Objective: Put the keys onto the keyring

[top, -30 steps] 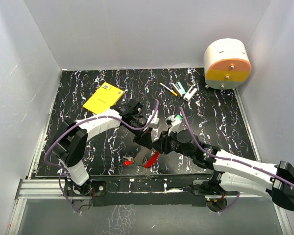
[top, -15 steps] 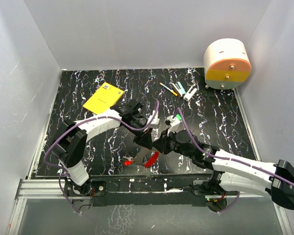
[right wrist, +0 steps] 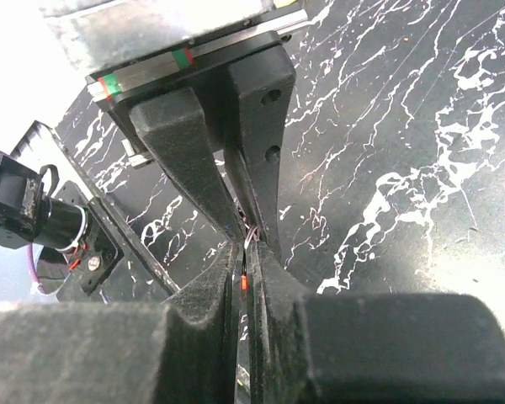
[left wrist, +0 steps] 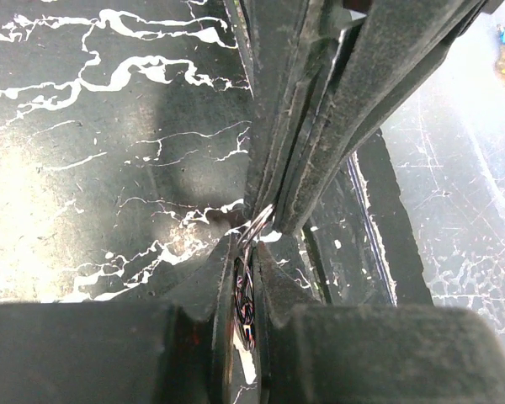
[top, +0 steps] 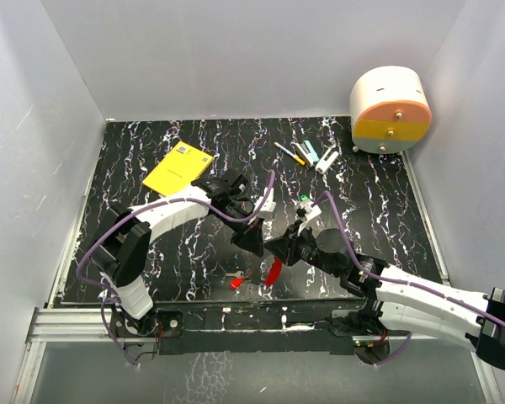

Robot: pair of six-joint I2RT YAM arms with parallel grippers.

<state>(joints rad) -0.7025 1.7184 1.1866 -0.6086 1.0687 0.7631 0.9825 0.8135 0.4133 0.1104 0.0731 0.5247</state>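
L gripper (top: pixel 251 238) clenched on thin silver wire keyring (left wrist: pixel 257 222); R gripper (top: pixel 275 247) clenched on same keyring, nose-to-nose w/ L from 4 o'clock; key axis approx 1–7; second red-and-silver key (top: pixel 235 282) hanging from keyring at 7 o'clock above black marbled mat (top: pixel 185 252)

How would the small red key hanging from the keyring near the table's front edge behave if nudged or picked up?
The red key hangs from the keyring, so it probably swings if nudged. It looks small and slim, so likely light, and awkward for an end effector to pinch up.
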